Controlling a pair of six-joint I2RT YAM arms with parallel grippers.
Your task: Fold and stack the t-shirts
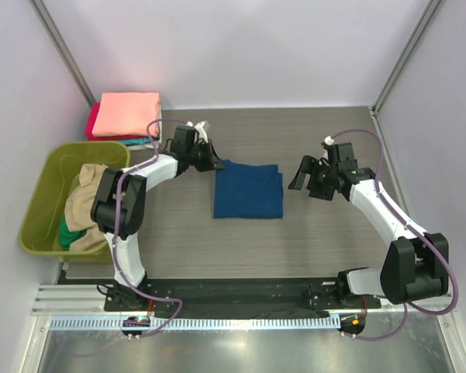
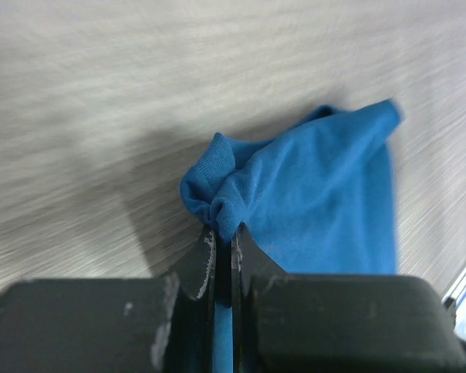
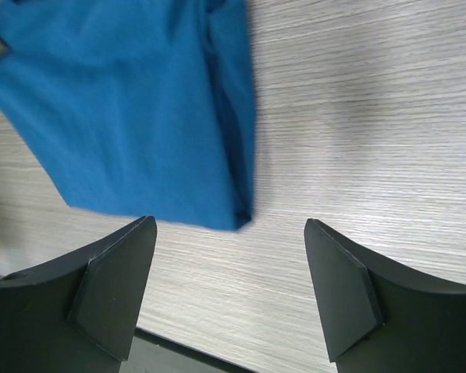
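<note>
A blue t-shirt lies folded into a rectangle in the middle of the table. My left gripper is at its far left corner and shut on a bunched bit of the cloth. In the left wrist view the blue fabric runs up between the closed jaws of the left gripper. To the right of the shirt, my right gripper stands open and apart from it. In the right wrist view the shirt's edge lies ahead of the right gripper, with only bare table between the fingers.
At the back left is a stack of folded shirts with a salmon-pink one on top and red and teal edges under it. An olive-green tub on the left holds a tan shirt and a green one.
</note>
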